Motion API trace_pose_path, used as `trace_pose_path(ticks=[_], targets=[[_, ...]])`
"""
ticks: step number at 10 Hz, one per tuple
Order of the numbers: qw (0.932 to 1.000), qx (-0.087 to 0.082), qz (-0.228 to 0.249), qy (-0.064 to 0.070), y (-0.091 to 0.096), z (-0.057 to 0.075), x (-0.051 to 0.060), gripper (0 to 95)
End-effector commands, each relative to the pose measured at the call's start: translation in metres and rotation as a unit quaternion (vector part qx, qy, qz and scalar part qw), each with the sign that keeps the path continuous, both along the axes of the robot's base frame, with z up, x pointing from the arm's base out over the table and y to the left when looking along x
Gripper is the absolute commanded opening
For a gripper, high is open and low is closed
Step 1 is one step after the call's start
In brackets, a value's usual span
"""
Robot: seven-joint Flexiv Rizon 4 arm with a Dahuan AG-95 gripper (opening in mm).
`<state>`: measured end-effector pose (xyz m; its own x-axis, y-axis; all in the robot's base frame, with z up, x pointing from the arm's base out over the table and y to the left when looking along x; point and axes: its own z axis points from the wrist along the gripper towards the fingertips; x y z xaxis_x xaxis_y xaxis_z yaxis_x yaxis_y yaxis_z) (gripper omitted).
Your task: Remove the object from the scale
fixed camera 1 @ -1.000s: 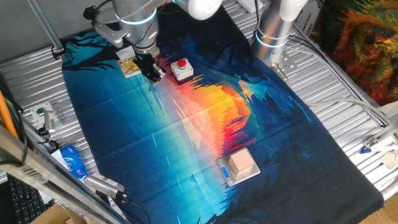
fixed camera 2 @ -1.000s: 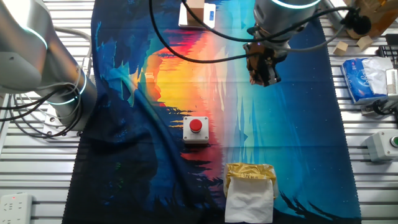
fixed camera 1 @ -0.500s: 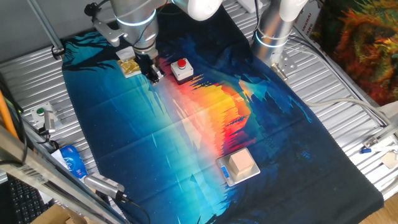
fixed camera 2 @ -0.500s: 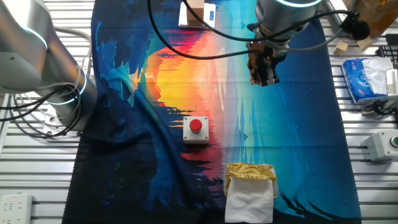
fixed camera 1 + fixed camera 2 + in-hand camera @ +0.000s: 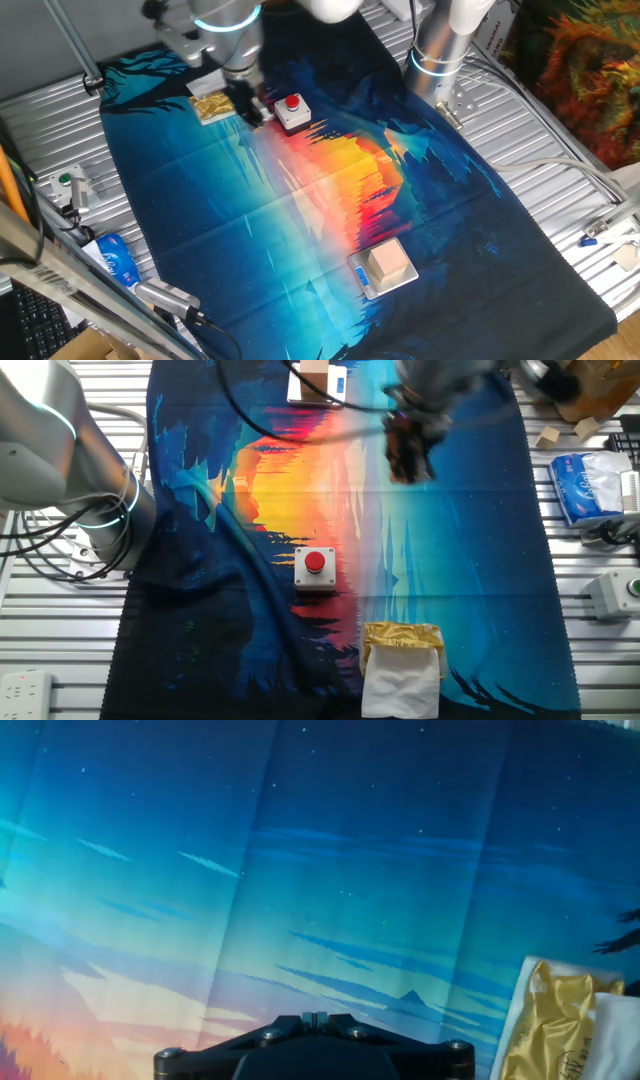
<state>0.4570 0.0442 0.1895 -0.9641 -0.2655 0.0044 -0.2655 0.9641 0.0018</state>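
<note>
The pale beige block (image 5: 390,260) sits on the flat silver scale (image 5: 385,289) near the front edge of the cloth, blue display strip at its left end. In the other fixed view the scale (image 5: 312,390) and the block (image 5: 312,366) lie at the top edge. My gripper (image 5: 255,112) hangs far from them, between the gold packet and the red-button box, motion-blurred over the blue cloth (image 5: 405,460). In the hand view its fingertips (image 5: 313,1017) meet with nothing between them; neither block nor scale shows there.
A white box with a red button (image 5: 292,110) (image 5: 315,568) stands beside the gripper. A gold crinkled packet (image 5: 210,105) (image 5: 402,637) (image 5: 550,1020) lies on white paper (image 5: 400,682). A second arm's base (image 5: 440,50) stands at the cloth's edge.
The gripper has moved over the cloth away from the gold packet, towards the scale's end, and is blurred by motion. The block and scale have not moved.
</note>
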Motion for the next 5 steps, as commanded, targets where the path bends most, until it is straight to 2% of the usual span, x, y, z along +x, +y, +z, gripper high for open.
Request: trace_pose_path(ticks=[1, 2, 3, 4, 5], targets=[[0.9981, -0.008, -0.061, 0.002, 0.085, -0.011, -0.040, 0.0], [0.9971, -0.014, -0.074, 0.000, 0.122, -0.018, -0.052, 0.0], [0.9959, -0.016, -0.089, 0.000, 0.164, -0.025, -0.058, 0.0], [0.9950, -0.016, -0.099, 0.000, 0.201, -0.029, -0.058, 0.0], [0.9941, -0.013, -0.108, 0.000, 0.230, -0.032, -0.058, 0.0]])
